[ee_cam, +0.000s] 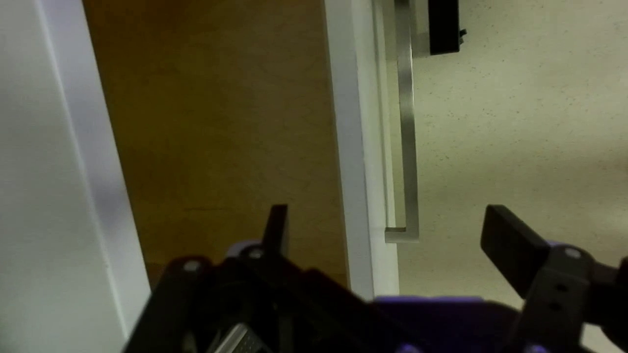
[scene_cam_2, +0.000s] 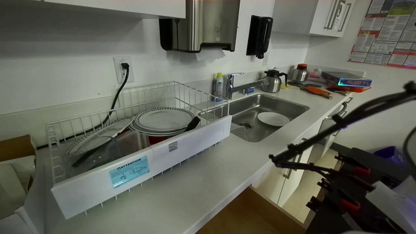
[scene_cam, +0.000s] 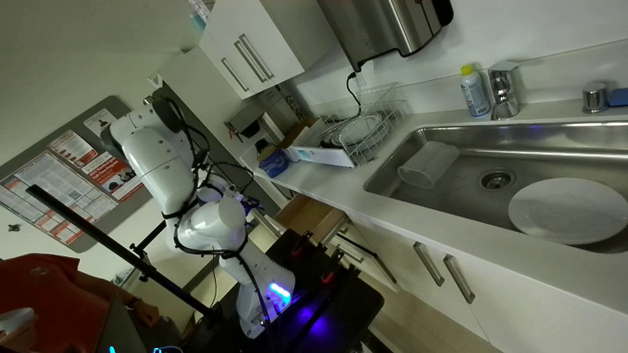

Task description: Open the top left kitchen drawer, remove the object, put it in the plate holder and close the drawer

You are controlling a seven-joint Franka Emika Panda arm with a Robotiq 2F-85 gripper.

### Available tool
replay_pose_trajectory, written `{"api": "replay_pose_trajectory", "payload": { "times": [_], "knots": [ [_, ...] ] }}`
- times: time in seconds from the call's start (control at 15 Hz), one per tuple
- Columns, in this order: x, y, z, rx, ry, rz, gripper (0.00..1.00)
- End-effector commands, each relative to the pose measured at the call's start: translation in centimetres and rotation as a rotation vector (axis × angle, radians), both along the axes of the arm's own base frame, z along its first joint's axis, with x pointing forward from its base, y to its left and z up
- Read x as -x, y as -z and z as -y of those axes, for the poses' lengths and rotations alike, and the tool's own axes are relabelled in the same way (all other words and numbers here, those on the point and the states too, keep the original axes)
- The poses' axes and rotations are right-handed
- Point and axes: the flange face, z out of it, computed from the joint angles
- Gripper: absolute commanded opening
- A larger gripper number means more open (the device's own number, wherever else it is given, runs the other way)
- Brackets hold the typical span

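Rectangular white-fronted, wood-lined drawer (ee_cam: 349, 162) is sitting open mid-frame in the wrist view, black two-fingered end effector (ee_cam: 387, 215) spread way apart at the bottom.

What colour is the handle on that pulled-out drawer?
Silver. The drawer handle shows best in the wrist view.

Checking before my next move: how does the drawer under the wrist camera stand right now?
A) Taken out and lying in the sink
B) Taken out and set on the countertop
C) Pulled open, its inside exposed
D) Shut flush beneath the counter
C: in the wrist view the drawer stands out from under the countertop, its wood-toned inside showing between the counter's edge and the silver bar handle.
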Motion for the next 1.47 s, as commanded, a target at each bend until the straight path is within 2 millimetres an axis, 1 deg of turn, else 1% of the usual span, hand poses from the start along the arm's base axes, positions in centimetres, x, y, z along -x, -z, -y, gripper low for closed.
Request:
{"api": "replay_pose_trajectory", "payload": {
  "times": [0.0,0.2,0.4,0.53,0.6,0.67,0.73,0.87,0.93,1.0,1.07,1.13,1.27,1.33,1.4],
  "knots": [
    [3.2,1.4,0.2,0.052,-0.047,0.143,1.00],
    [5.8,4.5,0.4,0.079,-0.087,0.307,1.00],
    [8.2,8.4,0.1,0.067,-0.118,0.464,1.00],
    [9.4,11.1,-0.2,0.059,-0.111,0.537,1.00],
    [9.9,12.1,-0.4,0.049,-0.101,0.559,1.00],
    [10.3,12.4,-0.4,0.045,-0.072,0.570,1.00],
    [10.1,11.2,0.4,0.061,-0.102,0.522,1.00],
    [10.7,12.7,0.1,0.063,-0.084,0.535,1.00],
    [10.8,12.9,-0.1,0.063,-0.079,0.535,1.00],
    [10.8,12.7,-0.3,0.087,-0.082,0.541,1.00],
    [11.0,12.7,-0.3,0.107,-0.085,0.551,0.75],
    [11.2,12.8,-0.3,0.111,-0.098,0.553,0.74],
    [11.3,13.5,-0.4,0.114,-0.114,0.563,0.58],
    [11.4,13.9,-0.3,0.111,-0.126,0.569,0.49],
    [11.5,14.3,-0.3,0.106,-0.133,0.575,0.42]
  ]
}}
